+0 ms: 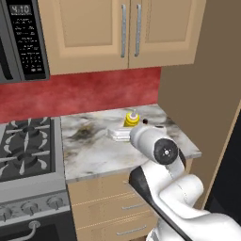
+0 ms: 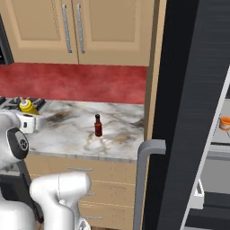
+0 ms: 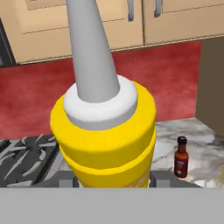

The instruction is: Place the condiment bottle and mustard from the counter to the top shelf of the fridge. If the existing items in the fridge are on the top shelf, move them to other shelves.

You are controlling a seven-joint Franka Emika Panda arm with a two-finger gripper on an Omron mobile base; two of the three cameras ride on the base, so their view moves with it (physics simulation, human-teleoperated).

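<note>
Gripper (image 3: pixel 109 183) pinching yellow squeeze bottle with pale pointed nozzle (image 3: pixel 105 140), small dark red-brown sauce bottle (image 2: pixel 98 125) upright on marbled table (image 2: pixel 90 134)

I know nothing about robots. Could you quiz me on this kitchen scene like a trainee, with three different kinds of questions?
1. True or false: the condiment bottle lies on its side.
2. Which bottle sits between the hand's fingers: A) mustard, B) condiment bottle?
3. What stands right of the counter in the right base view?

Key: 1. False, it is upright on the counter. 2. A. 3. The fridge, door open.
</note>
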